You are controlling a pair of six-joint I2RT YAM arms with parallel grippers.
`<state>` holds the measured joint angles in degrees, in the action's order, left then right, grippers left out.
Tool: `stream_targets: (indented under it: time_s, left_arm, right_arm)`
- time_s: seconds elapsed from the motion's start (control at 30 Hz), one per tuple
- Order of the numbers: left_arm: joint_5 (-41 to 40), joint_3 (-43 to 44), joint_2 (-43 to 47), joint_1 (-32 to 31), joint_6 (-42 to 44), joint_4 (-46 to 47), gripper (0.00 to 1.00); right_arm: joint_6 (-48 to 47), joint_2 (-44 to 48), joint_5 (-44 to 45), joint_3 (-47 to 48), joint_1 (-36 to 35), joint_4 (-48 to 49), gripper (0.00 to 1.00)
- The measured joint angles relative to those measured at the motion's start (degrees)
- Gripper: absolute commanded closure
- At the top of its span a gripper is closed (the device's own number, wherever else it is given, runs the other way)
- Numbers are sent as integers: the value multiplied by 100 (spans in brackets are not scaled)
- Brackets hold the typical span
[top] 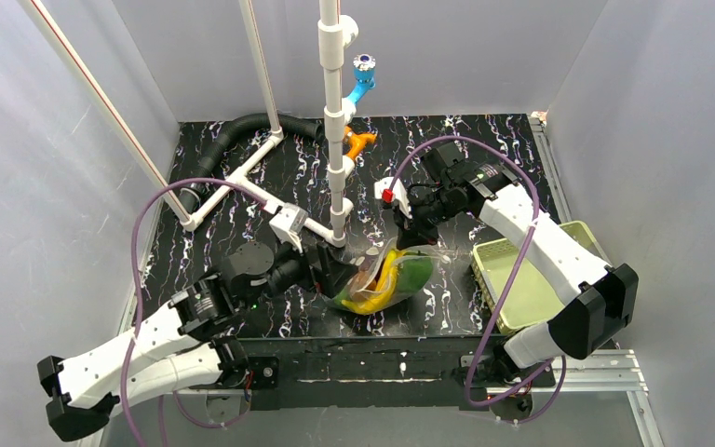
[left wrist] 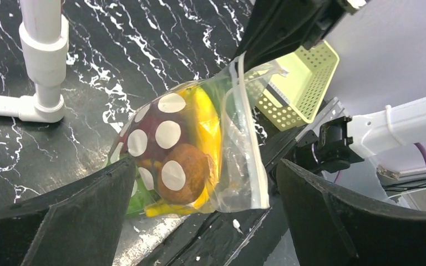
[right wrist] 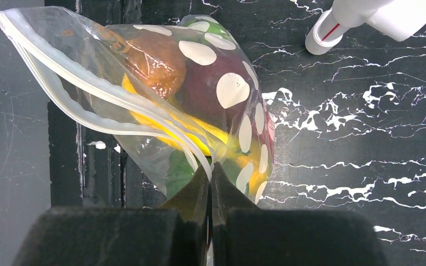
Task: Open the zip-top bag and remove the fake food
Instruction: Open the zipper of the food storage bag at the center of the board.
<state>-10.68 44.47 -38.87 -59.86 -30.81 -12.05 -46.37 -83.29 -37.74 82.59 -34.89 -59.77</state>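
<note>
The zip-top bag (top: 386, 276) is clear with whitish dots and hangs tilted over the table's near edge. Inside it shows the fake food (top: 382, 277): a yellow banana (left wrist: 205, 124), a brown round piece (left wrist: 191, 172), a dark red piece (right wrist: 211, 83) and green pieces. My right gripper (top: 416, 235) is shut on the bag's white zip strip at one corner (right wrist: 211, 169) and holds the bag (right wrist: 144, 83) up. My left gripper (top: 340, 277) is open, and the bag (left wrist: 238, 166) hangs ahead of its spread fingers (left wrist: 89, 216) without touching them.
A pale yellow-green mesh basket (top: 521, 279) stands at the right, also in the left wrist view (left wrist: 302, 83). A white pipe frame (top: 335, 149) rises behind the bag. A black hose (top: 242, 130), an orange fitting (top: 359, 142) and a blue fitting (top: 363, 79) are at the back.
</note>
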Motion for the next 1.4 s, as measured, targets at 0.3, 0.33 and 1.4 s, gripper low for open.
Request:
stream_targets:
  time_s: [0.3,0.33,1.4]
  left_arm:
    - [1211,-11,-455,1228,-535,374,2]
    - [1305,-11,-483,1261,-570,424,2]
    - [2452,1058,-2846,1128,63,297,14]
  right_arm:
    - [59,22,-46,-116,-13,17,99]
    - [70,22,-55,-125,-15,24,99]
    - [157,33,-199,-138,-195,17,99]
